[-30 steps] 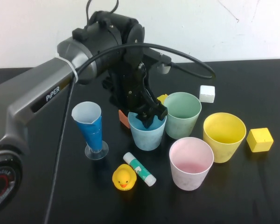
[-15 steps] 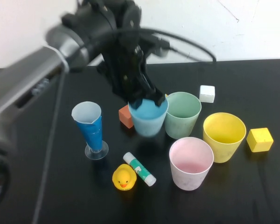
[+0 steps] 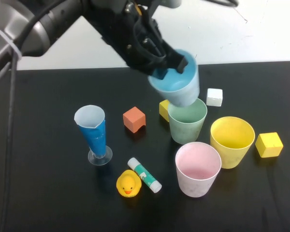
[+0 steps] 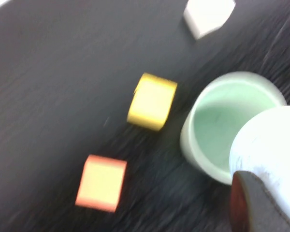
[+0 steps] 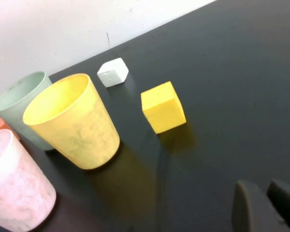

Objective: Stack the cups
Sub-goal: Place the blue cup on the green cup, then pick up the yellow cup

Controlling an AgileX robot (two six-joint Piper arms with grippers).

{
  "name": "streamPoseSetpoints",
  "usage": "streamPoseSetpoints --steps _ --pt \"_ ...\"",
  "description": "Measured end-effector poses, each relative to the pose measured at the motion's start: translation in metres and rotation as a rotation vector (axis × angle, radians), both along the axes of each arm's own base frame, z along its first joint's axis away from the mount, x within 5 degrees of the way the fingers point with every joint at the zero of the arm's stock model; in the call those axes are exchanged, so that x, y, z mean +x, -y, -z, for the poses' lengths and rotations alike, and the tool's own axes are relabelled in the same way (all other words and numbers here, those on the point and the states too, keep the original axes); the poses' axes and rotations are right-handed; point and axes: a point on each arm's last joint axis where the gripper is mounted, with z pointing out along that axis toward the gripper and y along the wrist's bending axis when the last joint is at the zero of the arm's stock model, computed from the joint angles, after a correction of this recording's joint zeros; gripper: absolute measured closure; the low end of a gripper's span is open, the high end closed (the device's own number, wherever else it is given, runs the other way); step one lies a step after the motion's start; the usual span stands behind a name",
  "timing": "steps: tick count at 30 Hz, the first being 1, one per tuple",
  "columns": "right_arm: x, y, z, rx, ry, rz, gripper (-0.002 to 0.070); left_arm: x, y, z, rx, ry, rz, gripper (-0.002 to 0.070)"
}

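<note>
My left gripper [image 3: 171, 67] is shut on the rim of the light blue cup [image 3: 176, 87] and holds it tilted in the air, just above the pale green cup [image 3: 187, 121]. In the left wrist view the light blue cup [image 4: 275, 140] hangs over the green cup's [image 4: 222, 116] edge, with one finger [image 4: 253, 203] on its outside. The yellow cup [image 3: 232, 140] and the pale pink cup [image 3: 198, 169] stand upright at the front right. My right gripper [image 5: 268, 203] is shut and empty, low over the table, to the right of the yellow cup [image 5: 72, 123]; the high view does not show it.
A tall blue cone glass [image 3: 94, 133] stands at the left. An orange cube [image 3: 134, 119], a small yellow cube [image 3: 164, 108], a white cube [image 3: 214, 96], a yellow cube [image 3: 269, 144], a rubber duck [image 3: 128, 183] and a glue stick [image 3: 145, 175] lie around the cups.
My left gripper has lifted the light blue cup off the table and carried it up and to the right, over the green cup. The orange cube and small yellow cube now show.
</note>
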Motion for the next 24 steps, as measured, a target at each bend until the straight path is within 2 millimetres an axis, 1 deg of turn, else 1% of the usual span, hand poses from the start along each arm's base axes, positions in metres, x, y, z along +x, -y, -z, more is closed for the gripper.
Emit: streamPoseSetpoints --steps 2,4,7,9,12,13,14,16,17,18,19,20,21,22,24 --pt "0.0 0.0 0.0 0.0 0.0 0.0 0.0612 0.007 0.005 0.005 -0.031 0.012 -0.003 0.0669" --pt "0.0 0.0 0.0 0.0 0.0 0.0 0.0612 0.014 0.01 0.014 -0.032 0.009 -0.006 0.0669" --pt "0.0 0.0 0.0 0.008 0.0 -0.001 0.0612 0.025 0.016 0.035 -0.012 -0.025 -0.009 0.0664" --pt "0.0 0.0 0.0 0.011 0.0 -0.001 0.0612 0.03 0.019 0.047 0.001 -0.048 -0.009 0.0636" --pt "0.0 0.0 0.0 0.013 0.0 -0.001 0.0612 0.036 0.023 0.062 0.018 -0.075 -0.01 0.0533" --pt "0.0 0.0 0.0 0.016 0.0 -0.001 0.0612 0.037 0.024 0.064 0.02 -0.08 -0.01 0.0481" --pt "0.0 0.0 0.0 0.016 0.0 -0.001 0.0612 0.038 0.024 0.065 0.021 -0.082 -0.01 0.0426" --pt "0.0 0.0 0.0 0.016 0.0 -0.001 0.0612 0.038 0.024 0.065 0.022 -0.083 -0.01 0.0339" --pt "0.0 0.0 0.0 0.016 0.0 -0.001 0.0612 0.037 0.024 0.064 0.021 -0.081 -0.01 0.0306" --pt "0.0 -0.001 0.0 0.015 0.001 -0.003 0.0612 0.037 0.023 0.063 0.024 -0.077 -0.01 0.0291" --pt "0.0 -0.001 0.0 0.013 0.003 -0.006 0.0612 0.036 0.021 0.061 0.032 -0.071 -0.01 0.0292" --pt "0.0 -0.001 0.0 0.017 0.002 -0.009 0.0612 0.034 0.019 0.057 0.042 -0.065 -0.01 0.0312" --pt "0.0 -0.002 0.0 0.012 -0.001 -0.015 0.0612 0.032 0.016 0.053 0.057 -0.056 -0.009 0.0351" --pt "0.0 -0.002 0.0 0.006 -0.004 -0.021 0.0612 0.029 0.014 0.048 0.071 -0.048 -0.008 0.0397" --pt "-0.002 -0.003 -0.009 -0.021 0.005 -0.043 0.0618 0.022 0.007 0.034 0.088 -0.013 -0.002 0.0538"
